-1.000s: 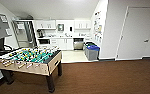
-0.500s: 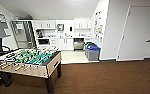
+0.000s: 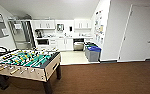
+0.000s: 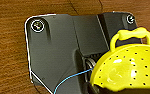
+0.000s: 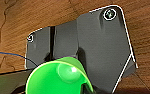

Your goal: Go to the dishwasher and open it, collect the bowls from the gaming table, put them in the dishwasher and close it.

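Your robot stood on dark brown wood-look floor [image 3: 103, 77] facing a kitchenette. The dishwasher [image 3: 78, 44] sat open under the far counter, its pale rack showing, between white cabinets [image 3: 65, 44] and a blue-lidded grey bin [image 3: 93, 53]. The foosball table [image 3: 26, 63] stood near on the left. At the left wrist you had a yellow perforated bowl with a handle [image 4: 127, 67]; at the right wrist, a bright green bowl [image 5: 57, 77]. I could not tell whether either tool was clamped on its bowl.
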